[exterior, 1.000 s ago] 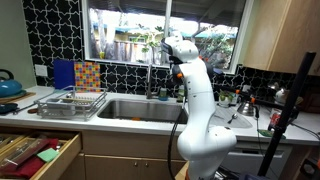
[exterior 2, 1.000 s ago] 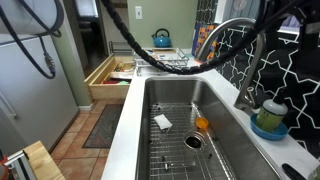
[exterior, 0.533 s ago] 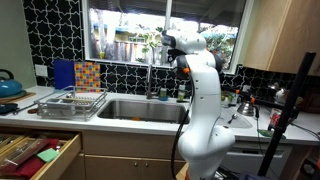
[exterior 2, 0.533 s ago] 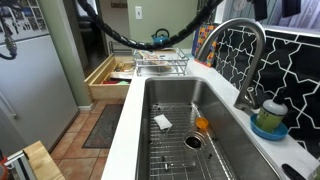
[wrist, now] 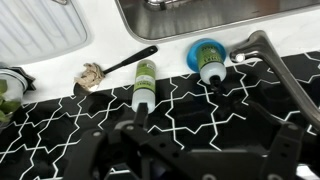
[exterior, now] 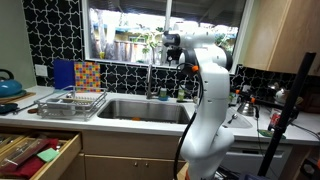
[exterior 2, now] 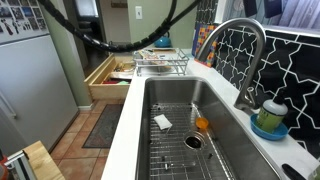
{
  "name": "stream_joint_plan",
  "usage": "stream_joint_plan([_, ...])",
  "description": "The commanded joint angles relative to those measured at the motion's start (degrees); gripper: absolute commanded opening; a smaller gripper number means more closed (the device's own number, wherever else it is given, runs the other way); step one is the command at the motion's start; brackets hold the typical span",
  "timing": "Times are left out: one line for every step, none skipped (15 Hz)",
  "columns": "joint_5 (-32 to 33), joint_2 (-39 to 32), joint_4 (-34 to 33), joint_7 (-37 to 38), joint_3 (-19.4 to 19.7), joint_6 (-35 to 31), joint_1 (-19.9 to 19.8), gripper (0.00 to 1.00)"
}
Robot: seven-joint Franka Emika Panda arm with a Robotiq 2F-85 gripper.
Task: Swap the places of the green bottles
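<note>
In the wrist view two green bottles with dark caps stand against the black tiled wall. One green bottle (wrist: 145,82) stands on the bare ledge. The second green bottle (wrist: 207,60) stands in a blue dish (wrist: 192,55) by the faucet, and it also shows in an exterior view (exterior 2: 270,112). My gripper (wrist: 207,135) is open and empty, its dark fingers apart, some way off from both bottles. In an exterior view the gripper (exterior: 168,43) is held high in front of the window, above the faucet.
The curved faucet (exterior 2: 240,45) rises beside the bottles and the steel sink (exterior 2: 135,120). A dish brush (wrist: 110,70) lies beside the bottles. A dish rack (exterior: 72,100), a blue kettle (exterior: 8,85) and an open drawer (exterior: 35,150) are further along the counter.
The arm has straightened up and its wrist has risen and swung toward the window. In the sink-side view the gripper has moved up to the frame's top edge.
</note>
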State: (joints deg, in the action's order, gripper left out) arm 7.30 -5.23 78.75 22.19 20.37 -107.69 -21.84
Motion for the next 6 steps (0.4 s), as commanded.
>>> stream_joint_plan([0.5,0.6,1.0,0.3,-0.1,-0.4,0.1,1.00])
stream_joint_plan([0.8,1.1,1.8,0.5,-0.1,-0.6,0.2,1.00])
stream_joint_plan([0.9,1.4,2.3,0.6,-0.2,-0.9,0.3,1.00])
stream_joint_plan([1.0,1.6,2.7,0.7,-0.3,-1.0,0.3,1.00])
stream_joint_plan([1.0,1.8,2.8,0.7,-0.3,-1.0,0.3,1.00])
stream_joint_plan([1.0,1.8,2.9,0.7,-0.3,-1.0,0.3,1.00])
